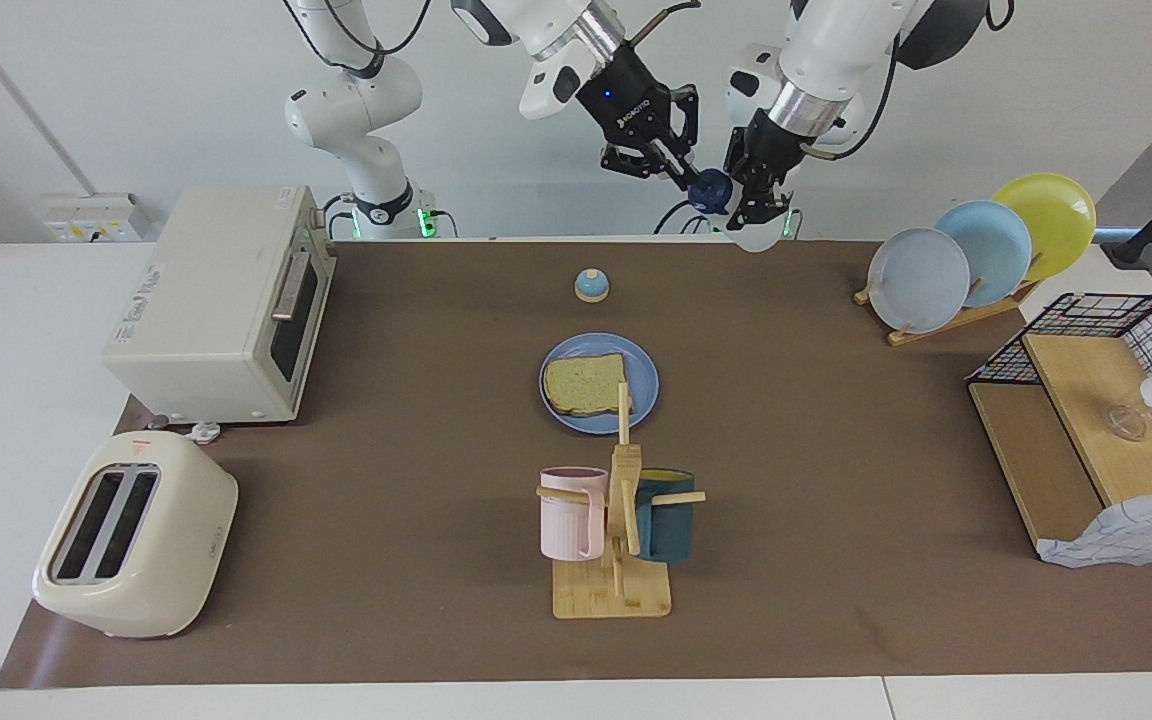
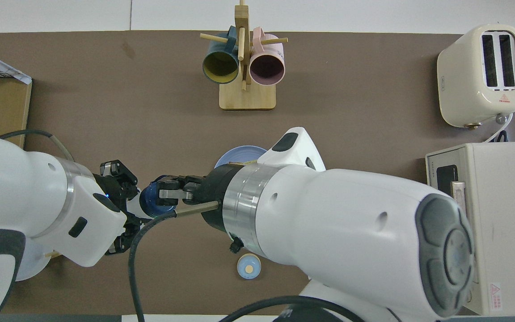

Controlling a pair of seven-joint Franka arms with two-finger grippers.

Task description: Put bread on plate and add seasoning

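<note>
The bread lies on the blue plate at the table's middle; in the overhead view only the plate's rim shows past the right arm. My left gripper is shut on the white seasoning bottle and holds it tilted in the air over the table. My right gripper is closed on the bottle's navy cap. In the overhead view the cap sits between my left gripper and my right gripper.
A blue-domed bell stands nearer the robots than the plate. A mug tree with two mugs stands farther out. An oven and toaster are at the right arm's end; a plate rack and wire shelf at the left arm's end.
</note>
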